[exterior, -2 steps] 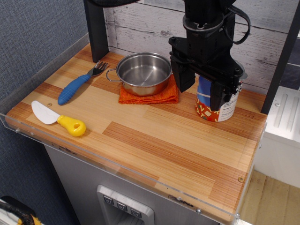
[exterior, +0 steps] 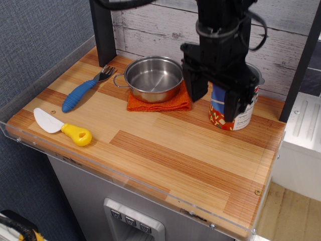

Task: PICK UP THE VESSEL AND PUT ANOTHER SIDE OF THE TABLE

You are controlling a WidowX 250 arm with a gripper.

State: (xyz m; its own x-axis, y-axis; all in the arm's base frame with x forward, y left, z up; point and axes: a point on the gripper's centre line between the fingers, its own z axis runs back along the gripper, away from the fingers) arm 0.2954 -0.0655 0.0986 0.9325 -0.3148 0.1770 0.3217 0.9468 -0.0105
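The vessel (exterior: 153, 78) is a small shiny steel pot with a wire loop handle showing on its left. It sits on an orange cloth (exterior: 159, 102) at the back middle of the striped wood table (exterior: 165, 150). My black gripper (exterior: 213, 103) hangs just right of the pot, in front of a blue-and-red tin can (exterior: 235, 113). Its two fingers (exterior: 193, 85) are spread apart and hold nothing. The pot's right handle is hidden behind the gripper.
A blue-handled fork (exterior: 85, 90) lies left of the pot. A white spatula with a yellow handle (exterior: 62, 128) lies near the front left edge. A black post (exterior: 104, 30) stands at the back left. Clear acrylic edging (exterior: 125, 178) rims the table.
The gripper has shifted slightly left and down, a little closer to the pot. The pot and the other things have not moved.
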